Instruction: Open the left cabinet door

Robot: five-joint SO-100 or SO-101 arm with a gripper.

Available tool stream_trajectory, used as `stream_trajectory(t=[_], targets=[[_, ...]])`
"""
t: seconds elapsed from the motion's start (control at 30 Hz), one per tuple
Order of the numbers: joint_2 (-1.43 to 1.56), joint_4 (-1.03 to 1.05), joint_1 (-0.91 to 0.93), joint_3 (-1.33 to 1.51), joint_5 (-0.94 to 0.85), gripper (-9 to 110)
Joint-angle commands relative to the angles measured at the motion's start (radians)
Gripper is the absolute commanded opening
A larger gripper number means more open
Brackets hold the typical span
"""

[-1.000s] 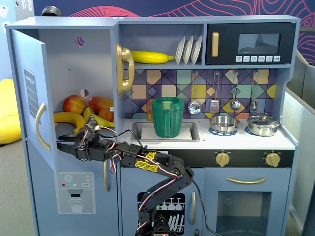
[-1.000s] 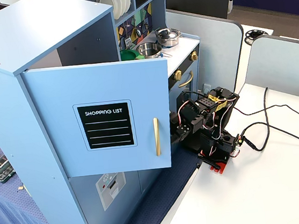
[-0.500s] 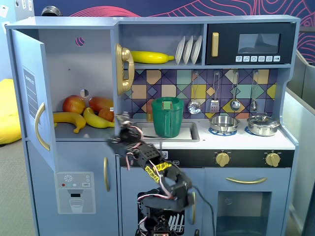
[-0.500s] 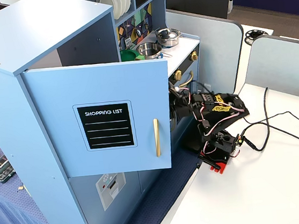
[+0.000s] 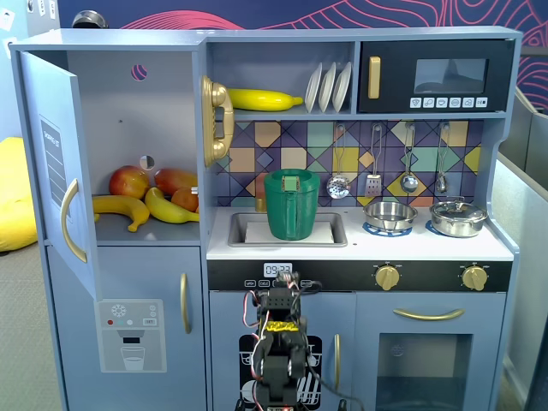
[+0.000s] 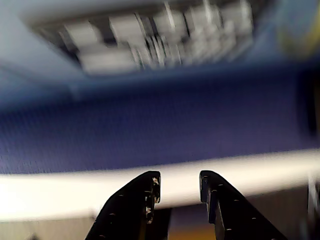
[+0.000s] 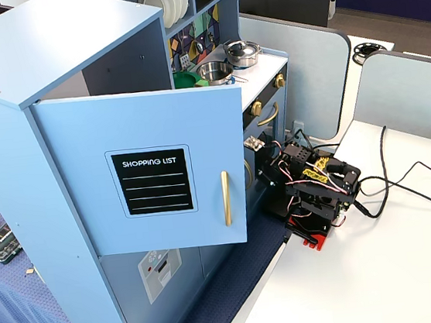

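Observation:
The left cabinet door [image 5: 47, 163] is blue-grey and stands swung wide open, edge-on in a fixed view, with its gold bar handle [image 5: 73, 221] facing out. In the other fixed view the door [image 7: 81, 145] shows its black "SHOPPING LIST" panel [image 7: 152, 182] and gold handle [image 7: 225, 198]. My arm [image 5: 276, 342] sits folded low in front of the kitchen, well right of the door [image 7: 312, 189]. In the wrist view my gripper [image 6: 180, 182] has its black jaws slightly apart with nothing between them, over a blurred white table edge and blue cloth.
The open compartment holds apples and bananas [image 5: 145, 201]. Below it is the door with the grey dispenser panel [image 5: 128, 336]. A green pitcher [image 5: 291, 204] stands in the sink. Cables [image 7: 404, 179] trail over the white table [image 7: 384, 275]. Blue cloth [image 7: 229, 284] lies under the kitchen.

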Motion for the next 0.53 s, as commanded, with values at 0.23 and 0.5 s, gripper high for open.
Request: stream_trajectory(t=[0.23,0.5], targets=[[0.075,0.275,-0.012,0.014,0.11,0],[0.075,0.377,-0.017,0.014,-0.006,1]])
